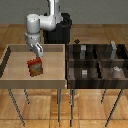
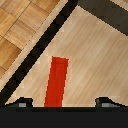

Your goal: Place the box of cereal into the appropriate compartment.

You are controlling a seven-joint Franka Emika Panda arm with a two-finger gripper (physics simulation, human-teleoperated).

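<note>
The box of cereal [image 1: 35, 66], with a red top and tan-brown front, stands in the large light wooden tray [image 1: 15, 75] on the exterior view's left. In the wrist view its red top [image 2: 57, 82] shows as a narrow strip between my fingertips [image 2: 22, 104]. My gripper [image 1: 38, 51] [image 2: 64, 103] is open and empty, hanging a little above and behind the box. The dark brown four-cell bin [image 1: 97, 61] stands on the exterior view's right. Its far right cell [image 1: 106, 51] holds a tall pale grey upright block [image 1: 114, 48].
The tray's raised walls [image 1: 64, 62] stand between the box and the bin. Other bin cells hold a small grey cube [image 1: 85, 73], a pale object [image 1: 116, 71] and a grey block [image 1: 83, 49]. The robot's dark base [image 1: 59, 31] stands behind the tray.
</note>
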